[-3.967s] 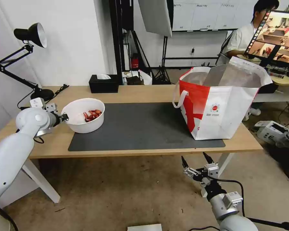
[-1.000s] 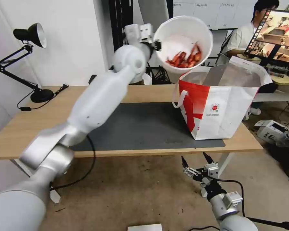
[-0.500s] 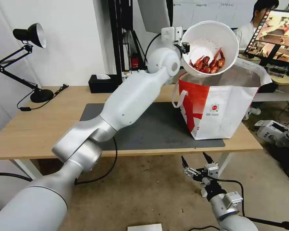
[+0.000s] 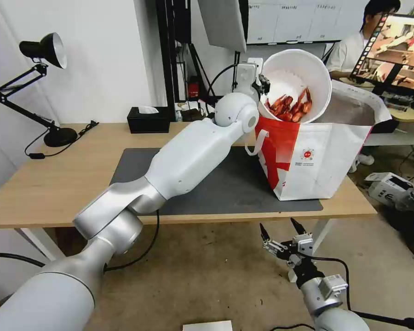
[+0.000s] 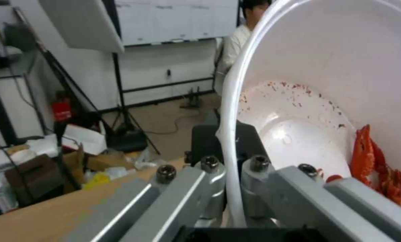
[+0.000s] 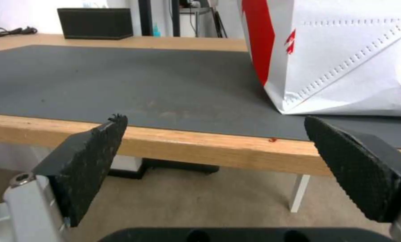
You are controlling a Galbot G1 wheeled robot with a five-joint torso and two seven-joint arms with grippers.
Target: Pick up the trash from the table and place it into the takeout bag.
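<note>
My left gripper [image 4: 263, 85] is shut on the rim of the white round bowl [image 4: 280, 69], which holds red shells [image 4: 290, 106]. The bowl is tilted and is held over the open mouth of the red-and-white takeout bag [image 4: 315, 156], at the bag's left corner. In the left wrist view the bowl's rim [image 5: 229, 134] runs between the fingers and red shells [image 5: 379, 174] lie inside. The bag stands at the right end of the table [image 4: 55, 184], on the dark grey mat [image 4: 216, 184]. My right gripper [image 4: 280, 232] hangs open below the table's front edge, empty.
A black tissue box [image 4: 148, 119] sits at the table's back edge. A black desk lamp [image 4: 41, 87] stands at the back left. My left arm [image 4: 179, 161] stretches across the mat. A white box [image 4: 386, 186] lies on the floor to the right.
The left arm has swung the bowl from the table's left end up and over to the bag; over the last half second the bowl came down toward the bag's mouth. The right arm has not moved.
</note>
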